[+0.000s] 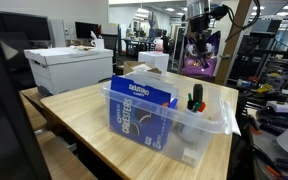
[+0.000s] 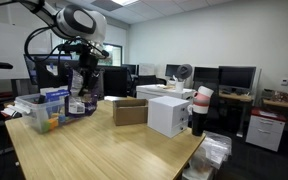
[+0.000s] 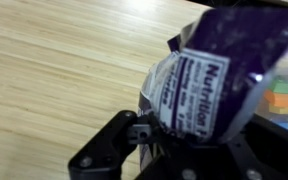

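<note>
My gripper (image 3: 184, 140) is shut on a purple snack bag (image 3: 219, 70) with a white nutrition label, and the bag fills the wrist view above the wooden table (image 3: 54, 70). In both exterior views the gripper (image 1: 198, 42) (image 2: 81, 78) hangs over the far part of the table with the purple bag (image 1: 197, 60) (image 2: 78, 104) dangling from it, clear of the tabletop. Close by stands a clear plastic bin (image 1: 214, 120) (image 2: 32, 118). In it are a blue box (image 1: 142, 108) and some markers (image 1: 195, 99).
A brown cardboard box (image 2: 130, 111) and a white box (image 2: 169, 115) sit on the table, with a dark cup (image 2: 200, 112) at its edge. A white lidded box (image 1: 69, 68) stands beyond the table. Desks, monitors and chairs fill the room behind.
</note>
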`<action>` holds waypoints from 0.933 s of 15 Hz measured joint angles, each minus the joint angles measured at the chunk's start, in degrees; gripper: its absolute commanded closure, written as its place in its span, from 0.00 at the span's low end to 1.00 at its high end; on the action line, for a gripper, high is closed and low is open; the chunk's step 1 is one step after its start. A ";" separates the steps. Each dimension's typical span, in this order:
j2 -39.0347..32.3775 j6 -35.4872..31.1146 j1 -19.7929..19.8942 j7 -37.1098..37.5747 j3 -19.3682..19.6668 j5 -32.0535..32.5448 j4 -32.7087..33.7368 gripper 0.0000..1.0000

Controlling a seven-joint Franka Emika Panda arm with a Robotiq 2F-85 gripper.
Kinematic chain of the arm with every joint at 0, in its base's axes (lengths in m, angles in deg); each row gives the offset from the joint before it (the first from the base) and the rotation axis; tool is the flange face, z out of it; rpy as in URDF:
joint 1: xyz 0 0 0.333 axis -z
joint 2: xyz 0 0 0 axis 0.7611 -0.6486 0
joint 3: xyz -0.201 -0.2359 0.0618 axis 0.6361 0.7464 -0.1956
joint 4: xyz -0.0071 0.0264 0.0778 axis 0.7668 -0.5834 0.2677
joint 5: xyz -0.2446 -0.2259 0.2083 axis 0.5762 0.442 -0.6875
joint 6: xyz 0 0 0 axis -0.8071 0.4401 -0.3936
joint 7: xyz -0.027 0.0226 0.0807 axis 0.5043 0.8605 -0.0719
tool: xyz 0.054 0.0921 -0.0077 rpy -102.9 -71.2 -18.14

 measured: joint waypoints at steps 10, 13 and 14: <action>8.58 0.14 -7.97 -2.31 -5.67 -0.43 -0.29 0.96; 9.99 -0.09 -12.01 -6.39 -6.56 -3.33 -1.12 0.96; 9.95 -0.33 -13.45 -9.51 -6.78 -5.07 -2.14 0.96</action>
